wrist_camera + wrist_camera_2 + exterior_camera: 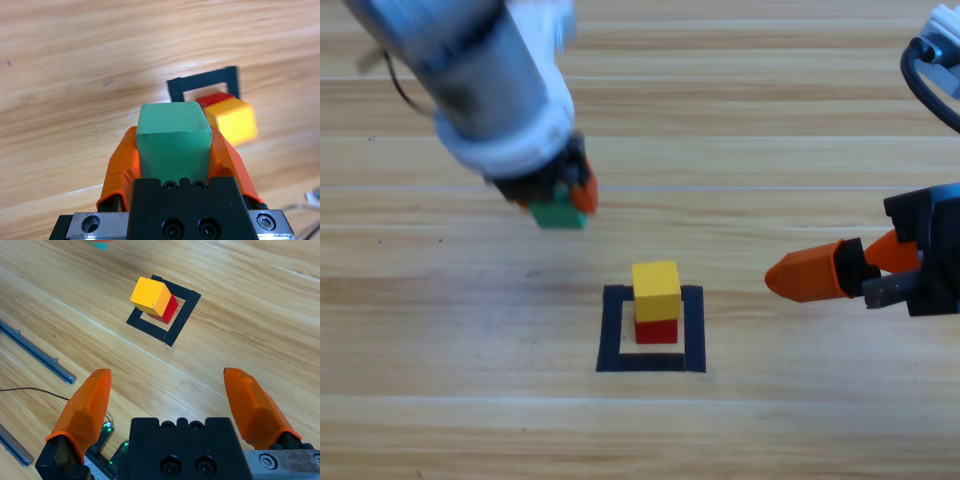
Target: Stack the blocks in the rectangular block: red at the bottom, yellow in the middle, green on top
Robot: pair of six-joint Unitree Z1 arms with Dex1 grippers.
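**One cube left to place: green goes on top of the yellow**

Two of the three blocks are already stacked: the yellow cube (pixel 656 290) sits on the red cube (pixel 657 330) inside the black tape square (pixel 610 330). The left claw (pixel 560 203) is clamped on the green cube (pixel 173 142), its orange jaws pressing the two side faces, and it hangs clear of the worktop (pixel 440 400). The stack lies ahead of this claw and off to one side, well apart from it; in the left wrist view it shows just past the cube's far corner.

To do this step well, I would bring the held cube directly over the yellow one before lowering it, since a sideways approach at stack height could knock the top cube off the red. The yellow cube looks slightly turned against the red below it, so squaring the green faces to the yellow top matters more than matching the tape. Lower until the cube rests flat, then spread the jaws and lift straight up.

The right claw (pixel 830 268) waits to the side of the stack with its jaws wide apart and holding nothing, well clear of the left claw's likely path.
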